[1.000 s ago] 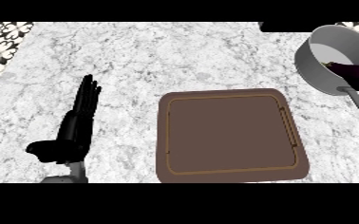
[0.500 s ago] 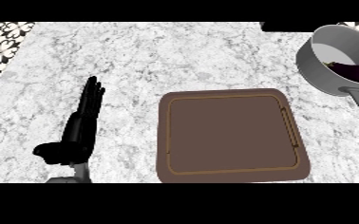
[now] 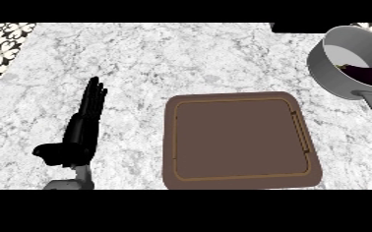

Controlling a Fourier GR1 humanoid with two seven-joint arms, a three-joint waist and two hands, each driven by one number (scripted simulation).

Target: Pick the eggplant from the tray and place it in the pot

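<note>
One hand (image 3: 78,137) shows, the left, resting left of the tray (image 3: 240,182) with fingers straight and holding nothing; bare counter (image 3: 160,59) separates them. Beyond the tray's far right corner, the pot (image 3: 330,73) is cut by the view's right edge, apart from the tray. Dark eggplant (image 3: 358,70) lies inside the pot.

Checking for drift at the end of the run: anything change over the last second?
Barely. The left robot hand stays open, fingers straight, over the counter left of the tray. The tray holds nothing. The pot sits at the right edge with something dark purple inside, as before. The right robot hand is out of view.
</note>
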